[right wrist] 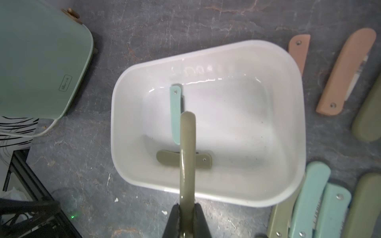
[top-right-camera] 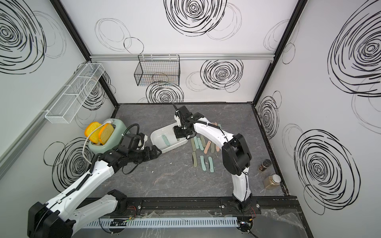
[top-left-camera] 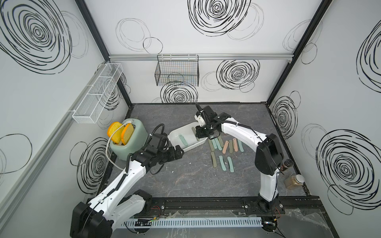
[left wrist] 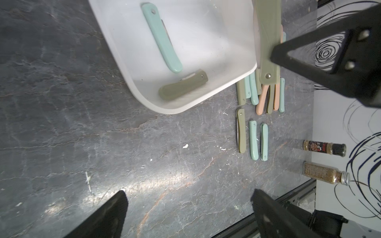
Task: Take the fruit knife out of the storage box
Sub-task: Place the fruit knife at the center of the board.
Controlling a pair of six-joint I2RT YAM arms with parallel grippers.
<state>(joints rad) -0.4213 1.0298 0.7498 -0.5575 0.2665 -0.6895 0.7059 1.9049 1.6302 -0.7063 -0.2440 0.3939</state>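
Knife [right wrist: 187, 144], olive green, sits pinched in the right gripper [right wrist: 186, 209] over the white box [right wrist: 115, 131]; lift straight, clear the rim, set it beside the knives [top-left-camera: 225, 146] outside. Left gripper [left wrist: 188, 198] gapes wide, empty

A mint-green toaster [top-left-camera: 138, 136] stood at the left of the dark marbled table [top-left-camera: 185, 179], two orange-crusted toast slices [top-left-camera: 127, 134] poking from its slots. A white mesh basket [top-left-camera: 97, 94] and a black wire basket [top-left-camera: 177, 72] hung on the walls. A dark-capped spice bottle [top-left-camera: 287, 164] and a silver-capped one [top-left-camera: 294, 181] sat near the right wall.
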